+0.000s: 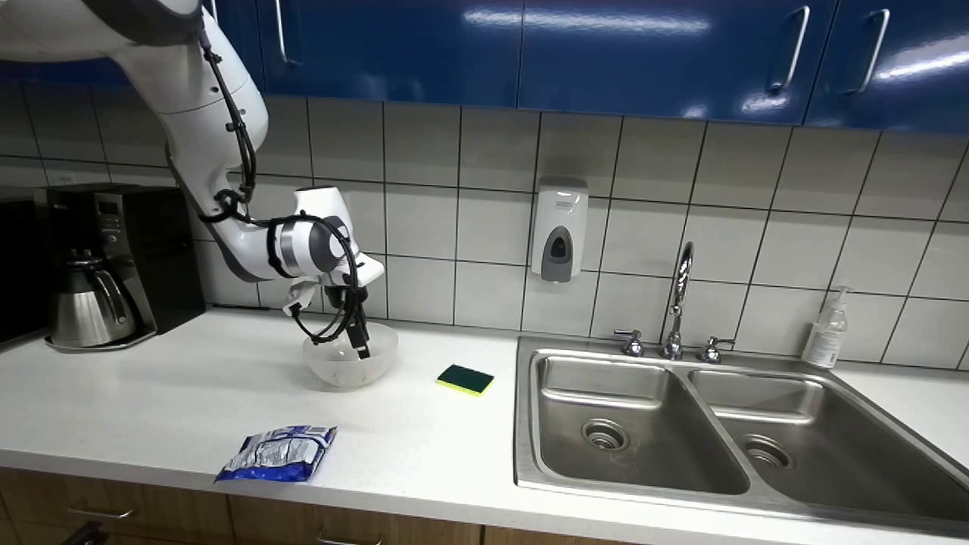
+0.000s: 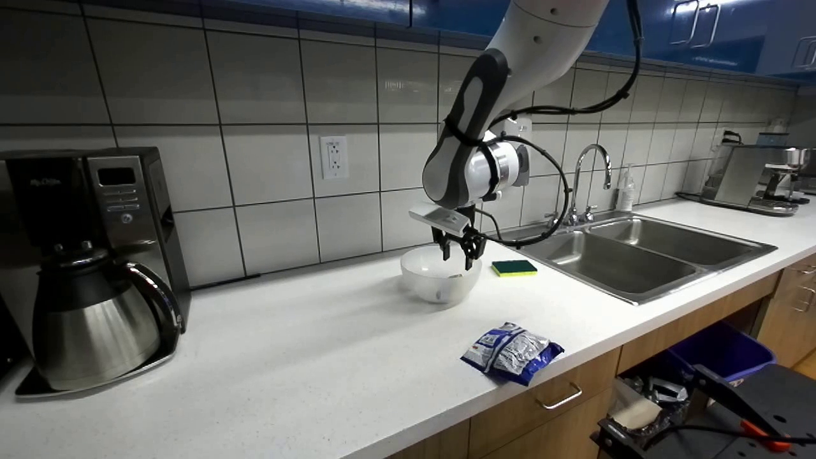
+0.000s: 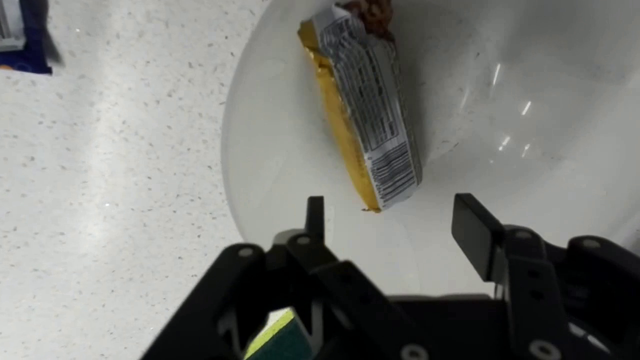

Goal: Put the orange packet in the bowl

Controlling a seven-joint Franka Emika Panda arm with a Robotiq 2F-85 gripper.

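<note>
Pincer [image 3: 391,231] spread wide over the bowl [image 2: 426,285], holding nothing; the orange packet [image 3: 369,110] lies inside the bowl, barcode [image 3: 393,172] showing in the wrist view, while the green-and-yellow sponge [image 1: 465,379] and the blue-and-white bag [image 2: 512,352] rest on the worktop [image 2: 293,363], each apart from the bowl

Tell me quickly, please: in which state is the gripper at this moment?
Gripper: open, holding nothing; the orange packet lies ungripped in the bowl.
</note>
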